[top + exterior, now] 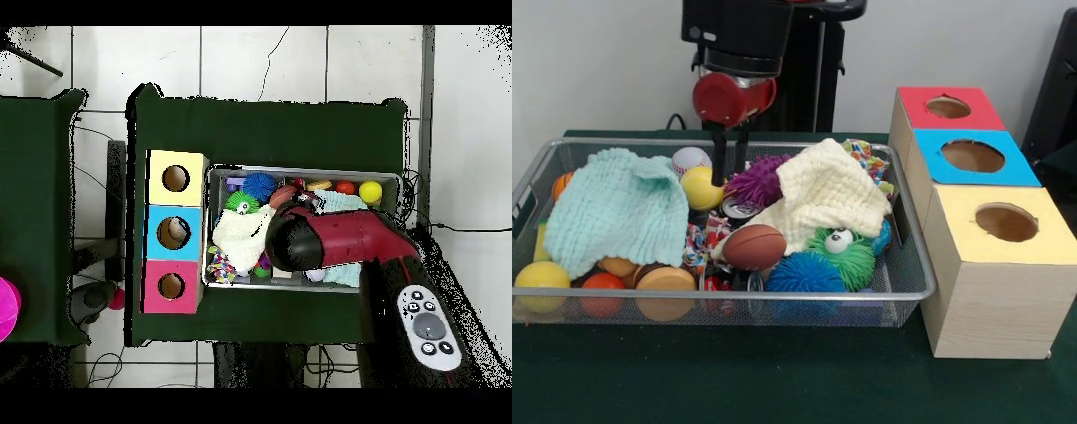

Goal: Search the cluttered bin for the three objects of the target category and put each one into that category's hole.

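My gripper (728, 168) hangs in the back middle of the wire bin (914, 265), its two dark fingers wide open with nothing between them. They sit between a yellow ball (700, 188) on the left and a purple spiky ball (757, 180) on the right. A baseball (690, 160) lies just left of them and a can (740, 210) just in front. Further forward are a brown football (753, 246), a blue spiky ball (805, 272) and a green fuzzy ball with eyes (843, 252). In the overhead view the arm (335, 240) hides the gripper.
A mint cloth (618, 208) covers the bin's left, a cream cloth (830, 193) its right. Orange and yellow balls (541, 281) lie at the front left. Beside the bin stand red (949, 108), blue (971, 156) and yellow (1005, 221) boxes, each with a hole.
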